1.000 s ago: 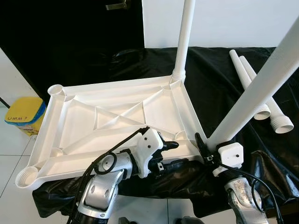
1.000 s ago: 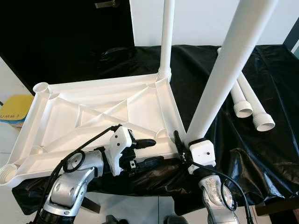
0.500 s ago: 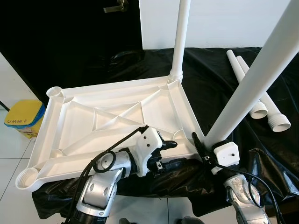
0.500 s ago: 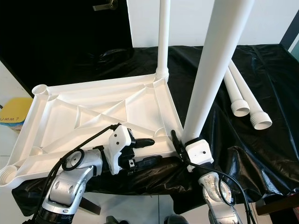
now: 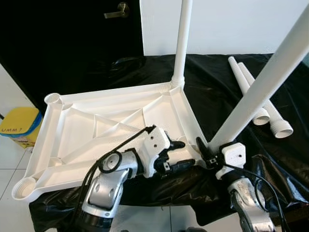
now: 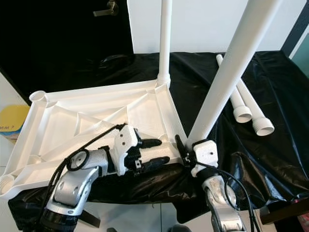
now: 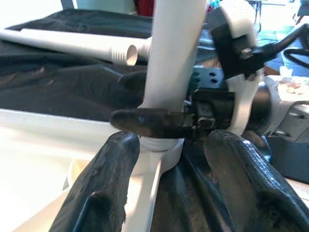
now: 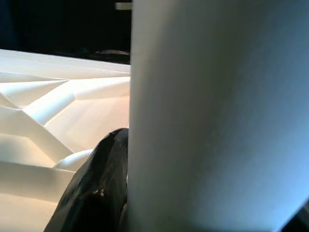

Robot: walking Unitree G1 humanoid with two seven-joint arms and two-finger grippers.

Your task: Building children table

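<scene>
The white table top (image 5: 111, 125) lies upside down on a black cloth. One white leg (image 5: 181, 43) stands upright in its far right corner socket. A second white leg (image 5: 260, 92) leans to the right, its lower end at the near right corner socket. My right gripper (image 5: 210, 146) is shut on that leg just above its base; the leg (image 8: 207, 116) and one finger (image 8: 101, 193) sit close in the right wrist view. My left gripper (image 5: 182, 154) is open beside that corner. Its fingers (image 7: 104, 179) frame the leg base (image 7: 166, 96).
Two spare white legs (image 5: 251, 92) lie side by side on the cloth at the far right. A yellow bin (image 5: 19, 128) stands on the tiled floor to the left. A dark door (image 5: 72, 43) and a white wall are behind.
The view has shifted a little. The held leg swung more upright, then leaned right again. My left gripper has edged closer to the leg's base.
</scene>
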